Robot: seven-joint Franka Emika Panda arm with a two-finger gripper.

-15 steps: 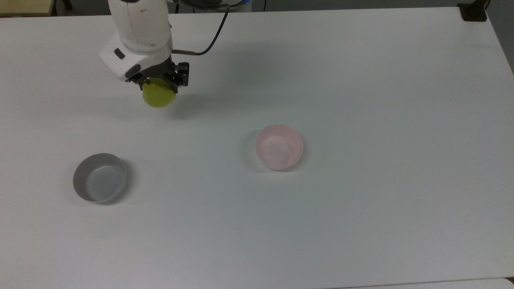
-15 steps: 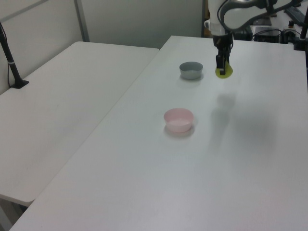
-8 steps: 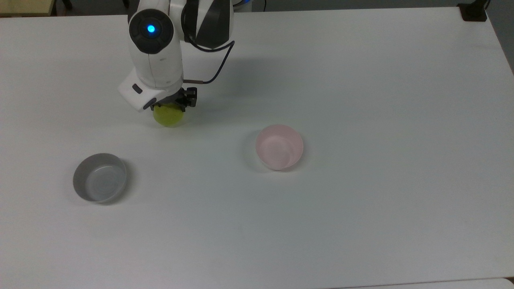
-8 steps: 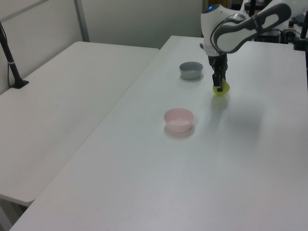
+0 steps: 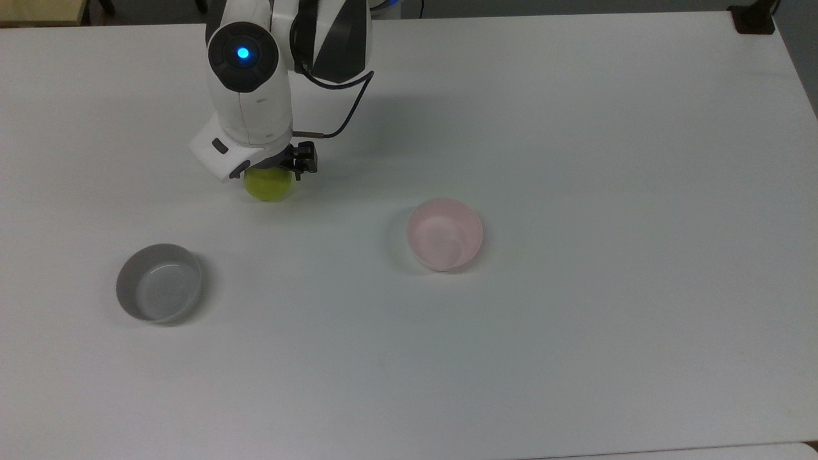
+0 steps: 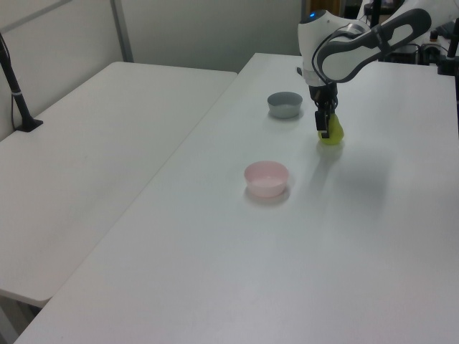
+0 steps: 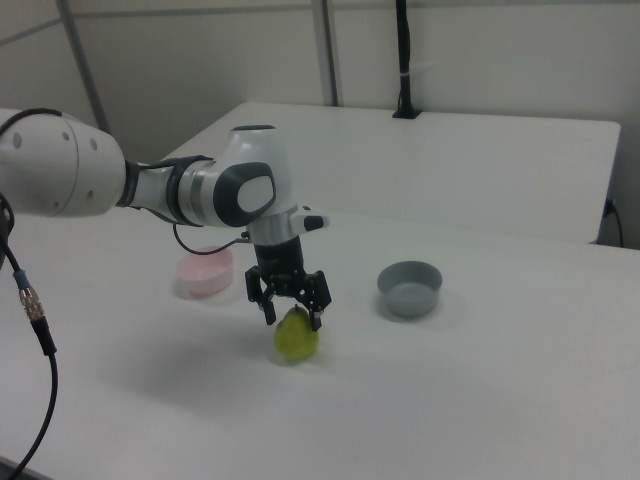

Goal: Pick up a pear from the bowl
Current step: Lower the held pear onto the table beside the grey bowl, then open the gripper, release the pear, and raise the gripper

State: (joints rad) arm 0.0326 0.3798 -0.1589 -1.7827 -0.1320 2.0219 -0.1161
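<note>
The yellow-green pear [image 5: 269, 186] [image 6: 331, 135] [image 7: 296, 338] rests on the white table, out of the bowl, in the top view's upper left. My gripper [image 5: 271, 171] [image 7: 293, 318] hangs straight down over it. In the right view its dark fingers [image 7: 318, 316] straddle the pear's top with a small gap on each side, so it stands open. The pale pink bowl [image 5: 445, 233] [image 6: 265, 178] [image 7: 205, 272] sits empty to the top view's right of the pear, well apart from it.
A grey bowl [image 5: 158, 282] [image 6: 285, 104] [image 7: 410, 288], also empty, stands at the top view's lower left. A black cable [image 5: 345, 115] loops from the wrist. A second white table [image 6: 93, 158] adjoins on the left view's left.
The gripper carried the pear down until it met the table. In the last half second its fingers spread slightly off the pear.
</note>
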